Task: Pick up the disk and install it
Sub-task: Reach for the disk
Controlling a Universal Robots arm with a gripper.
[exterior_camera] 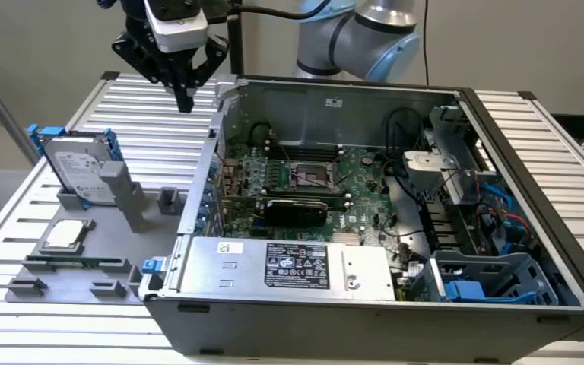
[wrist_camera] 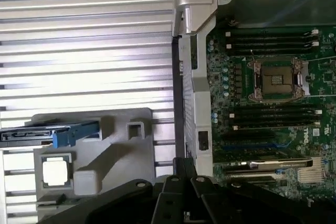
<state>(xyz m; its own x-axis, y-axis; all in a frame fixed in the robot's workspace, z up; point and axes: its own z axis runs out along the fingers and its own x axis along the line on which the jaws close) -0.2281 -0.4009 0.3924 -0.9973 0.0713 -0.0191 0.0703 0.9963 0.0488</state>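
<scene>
The disk [exterior_camera: 81,173] stands upright on its edge in a grey holder [exterior_camera: 119,199] at the exterior view's left, its white label facing forward and blue rails along its sides. In the wrist view the disk [wrist_camera: 37,135] appears edge-on, with a blue rail end [wrist_camera: 71,136] showing. My gripper [exterior_camera: 183,97] hangs high above the slatted table, apart from the disk, farther back and toward the exterior view's right, close to the open case's corner. Its black fingers [wrist_camera: 184,174] meet at the tips and hold nothing.
The open computer case [exterior_camera: 535,190] fills the exterior view's right, with the motherboard [exterior_camera: 312,182], a silver box with a black label [exterior_camera: 292,266] and blue drive bays [exterior_camera: 485,285]. A small square chip [exterior_camera: 64,233] lies on the grey fixture.
</scene>
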